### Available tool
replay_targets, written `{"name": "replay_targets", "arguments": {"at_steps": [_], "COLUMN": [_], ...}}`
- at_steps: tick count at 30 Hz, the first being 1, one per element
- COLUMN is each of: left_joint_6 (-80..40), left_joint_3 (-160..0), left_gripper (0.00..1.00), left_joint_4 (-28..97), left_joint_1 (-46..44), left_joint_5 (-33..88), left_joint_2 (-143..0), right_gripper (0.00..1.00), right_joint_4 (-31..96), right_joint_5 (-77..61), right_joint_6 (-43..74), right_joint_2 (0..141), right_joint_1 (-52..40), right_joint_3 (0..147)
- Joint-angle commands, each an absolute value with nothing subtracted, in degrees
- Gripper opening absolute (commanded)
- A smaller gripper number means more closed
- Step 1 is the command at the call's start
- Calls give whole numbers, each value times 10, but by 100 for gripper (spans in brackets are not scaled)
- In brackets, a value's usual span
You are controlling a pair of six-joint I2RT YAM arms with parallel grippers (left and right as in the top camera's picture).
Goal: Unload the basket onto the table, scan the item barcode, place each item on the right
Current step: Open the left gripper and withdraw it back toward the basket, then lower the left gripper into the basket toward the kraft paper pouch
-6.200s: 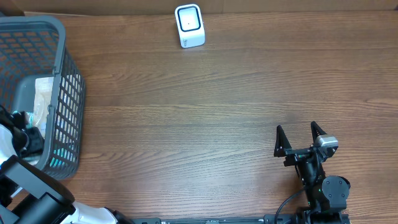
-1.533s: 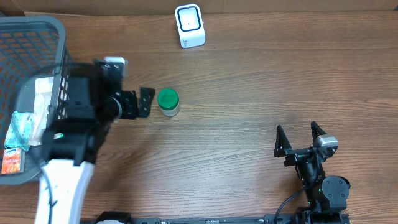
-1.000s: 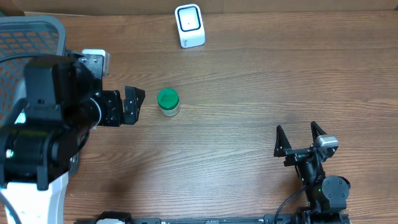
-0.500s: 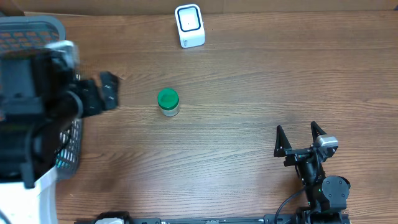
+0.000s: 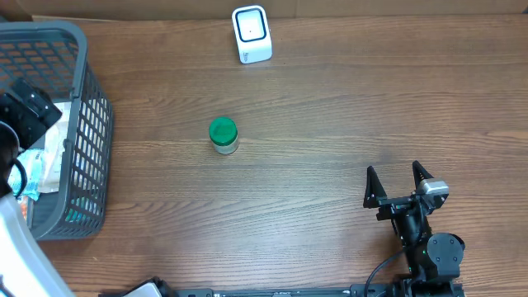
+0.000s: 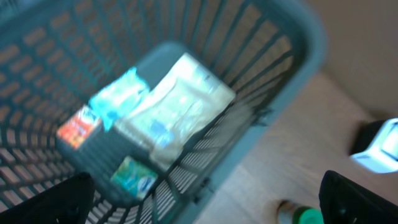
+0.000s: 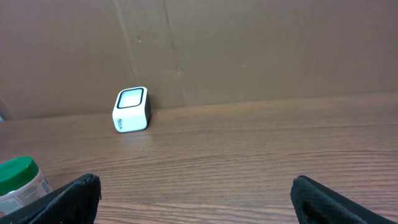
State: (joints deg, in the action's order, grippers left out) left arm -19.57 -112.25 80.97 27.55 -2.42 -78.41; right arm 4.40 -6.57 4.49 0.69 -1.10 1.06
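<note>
A small jar with a green lid (image 5: 223, 134) stands upright on the wooden table, left of centre, with nothing touching it. The white barcode scanner (image 5: 252, 34) sits at the table's far edge, its dark-rimmed window facing me. In the blurred left wrist view my left gripper (image 6: 202, 199) hangs open and empty over the grey basket (image 6: 292, 56), and the jar (image 6: 305, 216) shows at the bottom right. My right gripper (image 5: 398, 183) rests open and empty at the front right. Its wrist view takes in the scanner (image 7: 131, 109) and the jar (image 7: 18, 177).
The grey mesh basket (image 5: 87, 78) fills the table's left end and holds several packets (image 6: 174, 112). A brown cardboard wall (image 7: 249, 50) runs behind the scanner along the table's far edge.
My left arm has swung left, away from beside the jar, to above the basket, its gripper now wide open. The jar stays standing where it was. The right arm has not moved.
</note>
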Motion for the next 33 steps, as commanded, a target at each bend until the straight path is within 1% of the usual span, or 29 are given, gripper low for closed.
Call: {"name": "replay_targets", "arguments": {"at_steps": [1, 15, 22, 33], "left_joint_6": [-219, -219, -219, -219], "left_joint_3": [-1127, -1127, -1127, -1127], "left_gripper": [97, 96, 96, 93], "left_joint_4": [834, 842, 854, 861], "left_joint_1": [290, 308, 307, 307], "left_joint_5": [-30, -39, -19, 13], "left_joint_2": [-841, -862, -862, -862], "right_gripper": [100, 100, 100, 100], "right_joint_4": [41, 41, 41, 41], "right_joint_5": [-59, -59, -59, -59], "right_joint_6": [45, 45, 45, 45], "right_joint_2": [3, 3, 3, 3], "right_joint_1": [-7, -7, -7, -7], "right_joint_3": [4, 4, 4, 4]}}
